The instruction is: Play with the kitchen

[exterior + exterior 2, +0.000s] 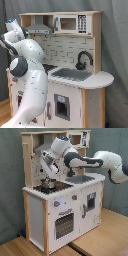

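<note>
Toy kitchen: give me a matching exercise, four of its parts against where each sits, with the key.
Parts:
1. microwave
2. faucet
3. pot
4. oven door

Places:
A. on the stovetop, under the arm's wrist
B. on the front, below the knobs
C. top shelf, beside the hood
D. behind the sink

Pairs: 1-C, 2-D, 3-A, 4-B

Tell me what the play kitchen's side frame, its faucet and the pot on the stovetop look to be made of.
The tall white and light-wood toy kitchen's side frame looks like pale unpainted wood, matte. The curved black faucet could be painted wood or plastic; its even dark surface leaves that open. The small silvery pot on the black stovetop looks like metal, judging by its grey sheen.
</note>
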Controlling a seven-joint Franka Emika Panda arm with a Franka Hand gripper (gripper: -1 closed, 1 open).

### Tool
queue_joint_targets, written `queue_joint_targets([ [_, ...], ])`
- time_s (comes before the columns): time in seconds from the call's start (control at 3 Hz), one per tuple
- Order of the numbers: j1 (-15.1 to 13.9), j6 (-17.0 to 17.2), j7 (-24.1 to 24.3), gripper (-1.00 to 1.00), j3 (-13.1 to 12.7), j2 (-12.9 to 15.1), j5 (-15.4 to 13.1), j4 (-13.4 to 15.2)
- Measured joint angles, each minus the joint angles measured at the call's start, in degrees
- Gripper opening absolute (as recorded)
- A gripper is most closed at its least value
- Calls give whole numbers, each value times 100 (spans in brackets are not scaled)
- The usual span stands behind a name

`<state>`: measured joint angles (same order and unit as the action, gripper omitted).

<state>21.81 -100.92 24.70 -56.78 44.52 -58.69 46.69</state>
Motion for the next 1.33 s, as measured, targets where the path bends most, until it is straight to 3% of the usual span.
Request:
queue_joint_targets([
  [1.0,658,862,-370,100,-6,-128,-1389,0],
  [1.33,801,1120,-711,100,-7,-225,-1856,1],
])
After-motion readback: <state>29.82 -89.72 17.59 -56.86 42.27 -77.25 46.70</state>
